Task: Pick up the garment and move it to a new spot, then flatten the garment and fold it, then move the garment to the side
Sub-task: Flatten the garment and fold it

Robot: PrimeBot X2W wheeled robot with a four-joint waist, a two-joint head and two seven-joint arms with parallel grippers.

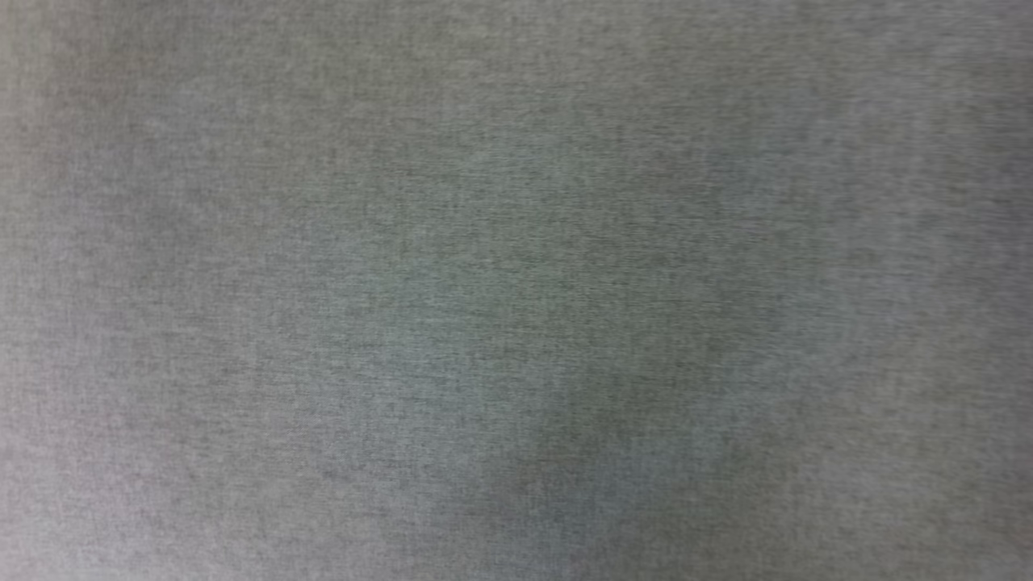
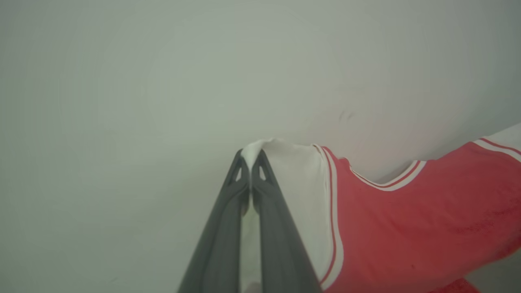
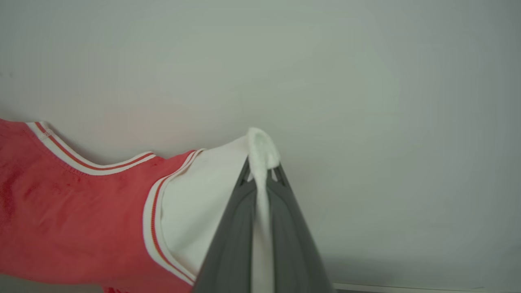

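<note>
Left wrist view: left end effector (image 2: 249, 156) clamped on garment (image 2: 407, 219) sleeve.

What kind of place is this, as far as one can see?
Hard to say; probably an indoor clothes-folding station. In view: a grey woven cloth surface, a plain pale background, and the red garment, pinched at its white sleeves by the left hand and the right hand.

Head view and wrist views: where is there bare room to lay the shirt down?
Free: the grey surface in the head view. Crowded: between the left fingers and right fingers, where the shirt stretches, pinched by its white sleeves.
</note>
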